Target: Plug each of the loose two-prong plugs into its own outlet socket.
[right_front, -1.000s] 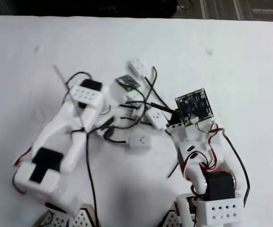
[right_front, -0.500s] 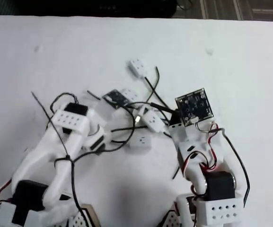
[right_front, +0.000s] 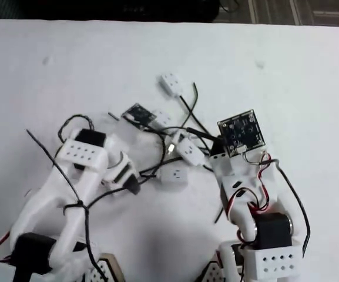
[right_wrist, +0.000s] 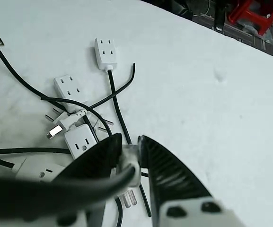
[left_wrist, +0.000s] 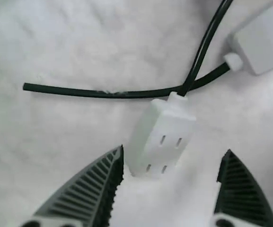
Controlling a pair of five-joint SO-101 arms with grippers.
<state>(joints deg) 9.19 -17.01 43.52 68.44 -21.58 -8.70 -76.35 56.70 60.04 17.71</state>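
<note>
Working the rig remotely, I have the left gripper spread wide either side of a white plastic four-slot outlet block lying slots-up on the white table. My right gripper pinches a white two-prong plug, its metal prongs clear of the fingers. To do this well, I judge I should clamp the block's long sides squarely, then line the prongs up with one slot pair before pressing. A black cord crosses just beside the block. Other white outlet blocks and a loose plug crowd the approach.
</note>
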